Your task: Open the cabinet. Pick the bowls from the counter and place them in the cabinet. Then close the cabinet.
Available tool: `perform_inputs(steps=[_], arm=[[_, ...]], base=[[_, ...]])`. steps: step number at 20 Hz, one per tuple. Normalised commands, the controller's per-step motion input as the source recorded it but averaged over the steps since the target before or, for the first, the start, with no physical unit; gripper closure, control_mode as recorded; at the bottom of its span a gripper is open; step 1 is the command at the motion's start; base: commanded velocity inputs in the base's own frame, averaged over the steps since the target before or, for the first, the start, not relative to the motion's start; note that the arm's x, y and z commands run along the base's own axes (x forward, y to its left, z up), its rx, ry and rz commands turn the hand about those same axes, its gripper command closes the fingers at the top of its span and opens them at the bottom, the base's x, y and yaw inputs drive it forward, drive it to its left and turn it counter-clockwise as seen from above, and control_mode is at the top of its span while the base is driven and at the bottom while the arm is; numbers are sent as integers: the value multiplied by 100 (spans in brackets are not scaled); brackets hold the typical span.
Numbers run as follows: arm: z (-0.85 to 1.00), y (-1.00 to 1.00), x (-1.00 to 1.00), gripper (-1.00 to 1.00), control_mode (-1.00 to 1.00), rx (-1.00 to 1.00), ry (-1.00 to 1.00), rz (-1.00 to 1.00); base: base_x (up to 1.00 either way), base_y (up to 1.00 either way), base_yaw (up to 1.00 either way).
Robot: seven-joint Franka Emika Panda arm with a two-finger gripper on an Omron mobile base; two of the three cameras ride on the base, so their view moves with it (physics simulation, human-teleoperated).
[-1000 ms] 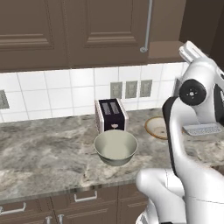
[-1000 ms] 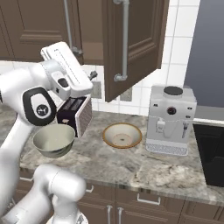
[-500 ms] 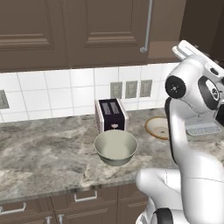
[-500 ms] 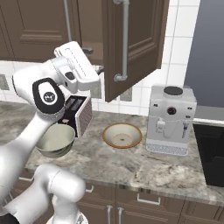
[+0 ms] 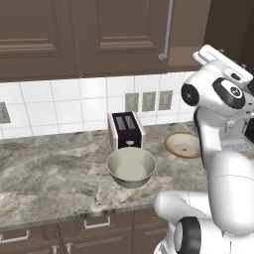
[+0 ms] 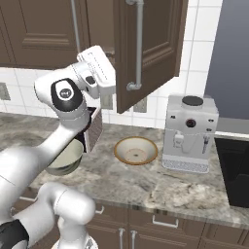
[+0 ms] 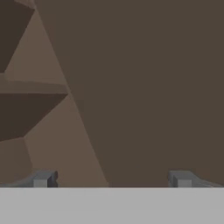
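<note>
Now raised higher than before, the wide-apart claw (image 7: 112,179) faces the dark brown wooden cabinet's (image 6: 146,48) open door, with the deep greyish-cream bowl (image 5: 131,166) at lower centre.

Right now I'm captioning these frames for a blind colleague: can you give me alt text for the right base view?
A white robot arm reaches up beside a dark brown wall cabinet whose right door stands swung open. Below, on the marbled counter, a cream bowl with an orange rim sits left of a white coffee machine, and a plain greyish bowl sits partly behind the arm.
</note>
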Motion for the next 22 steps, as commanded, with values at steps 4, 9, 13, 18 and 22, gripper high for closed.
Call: perform_inputs(steps=[4,9,13,18,22], arm=[[-8,-28,34,-100,-100,-4,0,-9],[-15,-29,22,-100,-100,-4,0,-10],[-16,-50,0,-100,-100,0,0,-10],[-11,-68,-14,-100,-100,0,0,-11],[-1,-88,-57,-100,-100,0,-5,-16]], base=[[0,0,0],[0,0,0],[0,0,0],[0,0,0],[0,0,0]])
